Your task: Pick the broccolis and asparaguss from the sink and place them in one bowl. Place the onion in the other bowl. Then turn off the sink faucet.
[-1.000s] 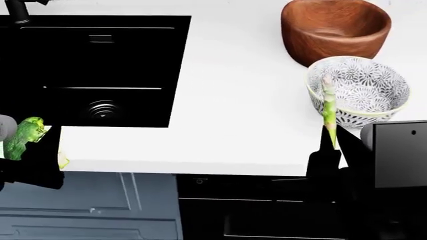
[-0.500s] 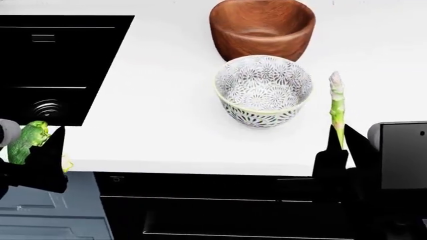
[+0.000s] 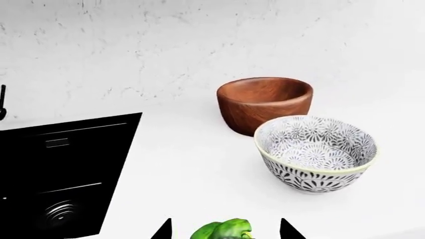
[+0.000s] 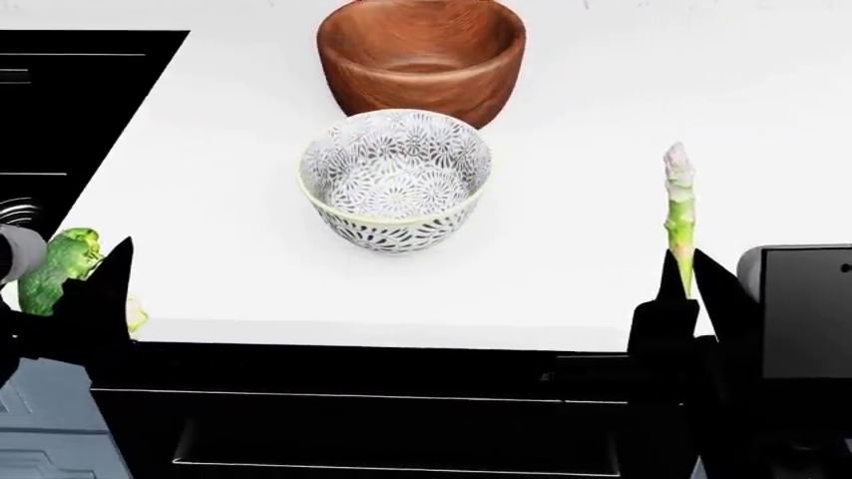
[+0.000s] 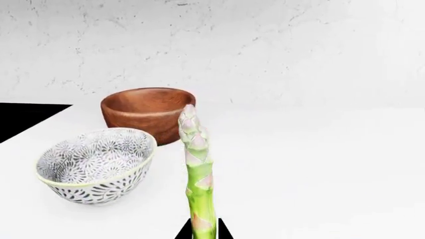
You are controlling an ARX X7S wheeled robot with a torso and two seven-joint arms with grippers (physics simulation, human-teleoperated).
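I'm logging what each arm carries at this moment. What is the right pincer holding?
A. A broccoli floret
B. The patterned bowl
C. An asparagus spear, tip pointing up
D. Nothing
C: the right pincer is closed on the base of the asparagus spear, which stands upright with its tip up, while the broccoli sits in the left pincer.

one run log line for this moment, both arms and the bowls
left gripper: shut on broccoli | right gripper: shut on asparagus, upright | patterned bowl: empty | wooden bowl: empty
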